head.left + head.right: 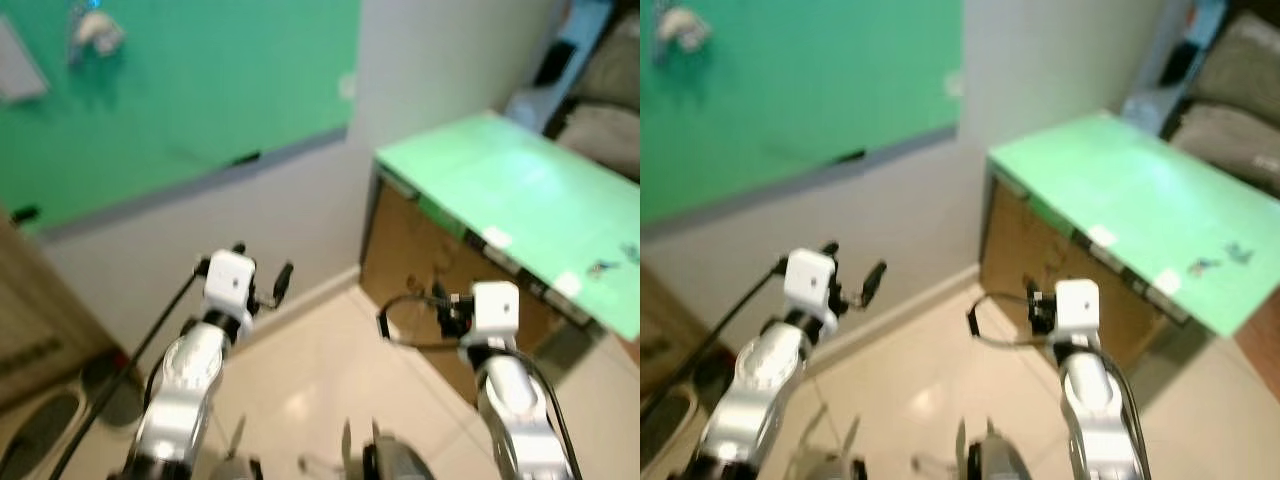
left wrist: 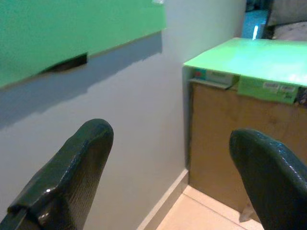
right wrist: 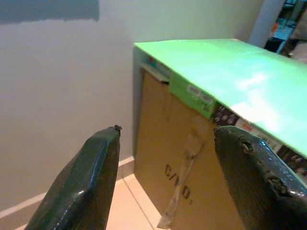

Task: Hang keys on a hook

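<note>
A small dark object that may be the keys [image 1: 604, 267] lies near the right edge of the green tabletop [image 1: 500, 180]; blur hides its detail. High on the green wall panel [image 1: 200, 80] sits a pale fitting, possibly the hook [image 1: 96, 30]. My left gripper [image 1: 262, 266] is raised in front of the grey wall, open, with nothing between its fingers [image 2: 72, 172]. My right gripper [image 1: 443, 305] is held beside the cardboard box [image 3: 182, 163] under the tabletop, also open and empty. Both are well short of the keys and the hook.
The green tabletop rests on a cardboard box [image 1: 415, 250] in the corner. A black cable [image 1: 395, 315] loops by my right wrist. A thin dark cable [image 1: 130, 370] slants past my left arm. Slippers [image 1: 40, 435] lie on the floor at the left beside brown furniture [image 1: 30, 320].
</note>
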`<state>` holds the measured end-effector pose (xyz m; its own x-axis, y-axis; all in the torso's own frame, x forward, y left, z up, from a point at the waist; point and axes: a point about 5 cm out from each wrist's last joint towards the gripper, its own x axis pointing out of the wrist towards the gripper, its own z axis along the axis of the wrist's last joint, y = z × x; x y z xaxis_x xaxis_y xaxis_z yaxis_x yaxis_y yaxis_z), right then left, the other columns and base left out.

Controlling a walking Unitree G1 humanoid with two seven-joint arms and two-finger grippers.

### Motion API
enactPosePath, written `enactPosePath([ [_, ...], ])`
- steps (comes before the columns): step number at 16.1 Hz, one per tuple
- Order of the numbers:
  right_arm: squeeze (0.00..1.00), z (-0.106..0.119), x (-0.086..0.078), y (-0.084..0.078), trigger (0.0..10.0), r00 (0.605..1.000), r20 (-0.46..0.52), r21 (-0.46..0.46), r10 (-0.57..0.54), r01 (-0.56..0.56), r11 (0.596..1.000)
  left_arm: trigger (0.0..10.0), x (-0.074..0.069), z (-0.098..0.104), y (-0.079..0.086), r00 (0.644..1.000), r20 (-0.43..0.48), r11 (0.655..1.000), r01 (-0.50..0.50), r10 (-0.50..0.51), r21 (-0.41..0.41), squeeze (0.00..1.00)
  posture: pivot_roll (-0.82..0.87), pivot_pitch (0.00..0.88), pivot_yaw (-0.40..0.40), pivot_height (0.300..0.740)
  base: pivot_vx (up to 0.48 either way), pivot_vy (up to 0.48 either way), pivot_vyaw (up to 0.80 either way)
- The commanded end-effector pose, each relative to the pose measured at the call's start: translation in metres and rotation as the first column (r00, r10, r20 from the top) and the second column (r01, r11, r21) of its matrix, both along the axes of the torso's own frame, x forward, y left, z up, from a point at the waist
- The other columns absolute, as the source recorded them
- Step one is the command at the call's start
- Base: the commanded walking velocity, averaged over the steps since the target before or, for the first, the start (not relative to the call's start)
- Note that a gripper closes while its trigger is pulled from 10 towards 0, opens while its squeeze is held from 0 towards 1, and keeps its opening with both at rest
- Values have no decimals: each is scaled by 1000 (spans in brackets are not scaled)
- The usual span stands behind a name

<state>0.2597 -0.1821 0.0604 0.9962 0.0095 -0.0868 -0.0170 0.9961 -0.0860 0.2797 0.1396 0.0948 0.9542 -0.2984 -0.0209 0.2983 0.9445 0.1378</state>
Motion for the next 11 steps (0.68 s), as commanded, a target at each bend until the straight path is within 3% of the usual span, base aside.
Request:
enactPosePath([
  [1, 0, 4, 3, 1, 10000, 1000, 21, 7, 8, -9, 1000, 10000, 1, 1, 0, 1000, 4, 1000, 6, -6, 6, 0, -6, 0, -3, 715, 0, 0, 0],
  [4, 0, 4, 4, 2, 10000, 1000, 24, 6, 17, -17, 1000, 10000, 3, 2, -1, 1000, 8, 1000, 8, -8, 7, 0, -9, 0, -6, 740, 0, 0, 0],
  [11, 0, 2, 6, -1, 10000, 999, 16, -2, 29, -29, 1000, 10000, 5, 2, -3, 1000, 15, 1000, 13, -13, 18, 0, -11, 0, -14, 740, 0, 0, 0],
])
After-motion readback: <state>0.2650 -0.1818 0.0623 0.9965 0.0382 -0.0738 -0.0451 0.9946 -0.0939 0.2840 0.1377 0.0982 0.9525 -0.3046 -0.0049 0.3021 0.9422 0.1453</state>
